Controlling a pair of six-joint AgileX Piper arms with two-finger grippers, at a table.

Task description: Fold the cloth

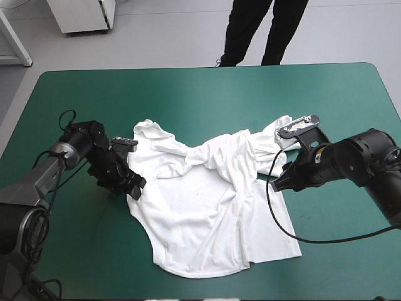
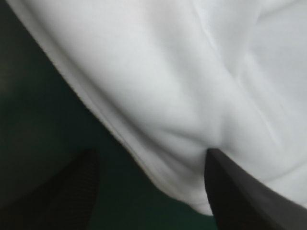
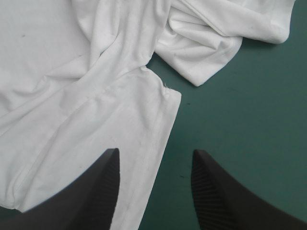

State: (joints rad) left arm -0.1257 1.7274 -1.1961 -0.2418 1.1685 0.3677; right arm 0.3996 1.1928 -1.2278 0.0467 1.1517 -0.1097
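We see one T-shirt [image 1: 200, 207], rumpled, mid-table on the teal-green cover [image 1: 188, 94]. Two grippers: left gripper [image 1: 136, 187] and right gripper [image 1: 275, 184], fingers spread on both, the left straddling a shirt edge, the right high above the shirt.

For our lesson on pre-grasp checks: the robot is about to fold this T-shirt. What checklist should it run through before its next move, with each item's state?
1. The left gripper is open: ok.
2. An edge of the T-shirt lies between its fingers: ok.
3. The right gripper is astride another edge: not ok, it hangs high above the shirt.
4. T-shirt spread flat: not ok, bunched folds cross its middle.
5. T-shirt wholly on the table: ok.
6. Single layer at each grasp: cannot tell.
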